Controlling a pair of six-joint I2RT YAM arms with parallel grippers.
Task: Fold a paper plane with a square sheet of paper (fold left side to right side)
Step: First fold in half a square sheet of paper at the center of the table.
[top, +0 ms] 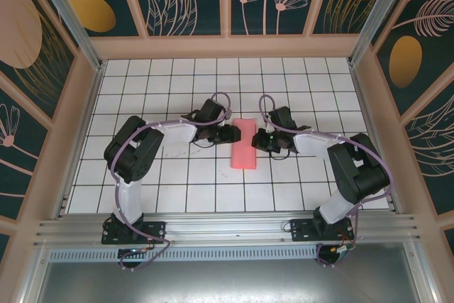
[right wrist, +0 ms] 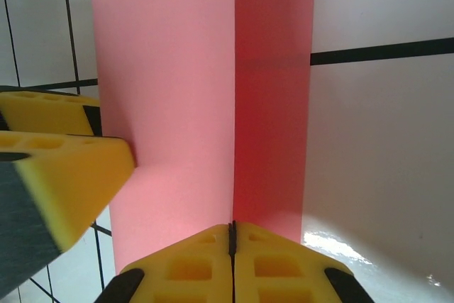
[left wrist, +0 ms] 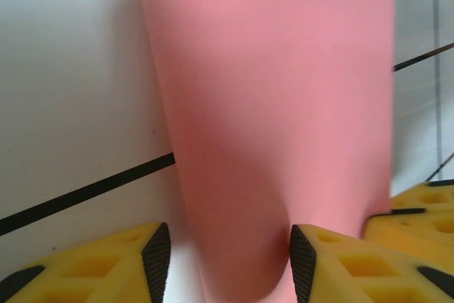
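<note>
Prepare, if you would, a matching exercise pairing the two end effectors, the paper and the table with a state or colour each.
Things:
1. left end effector
2. right end effector
3. sheet of paper
4. table

States or colours:
A. white with black grid lines
B. jaws shut together
C. pink-red, curved over
D. jaws apart

Pairs: 1-D, 2-B, 3-C, 4-A.

The pink-red sheet of paper point(top: 245, 144) lay mid-table, folded into a narrow strip; its length ran from 12 to 6 o'clock; one lengthwise layer bowed upward, uncreased.
</note>
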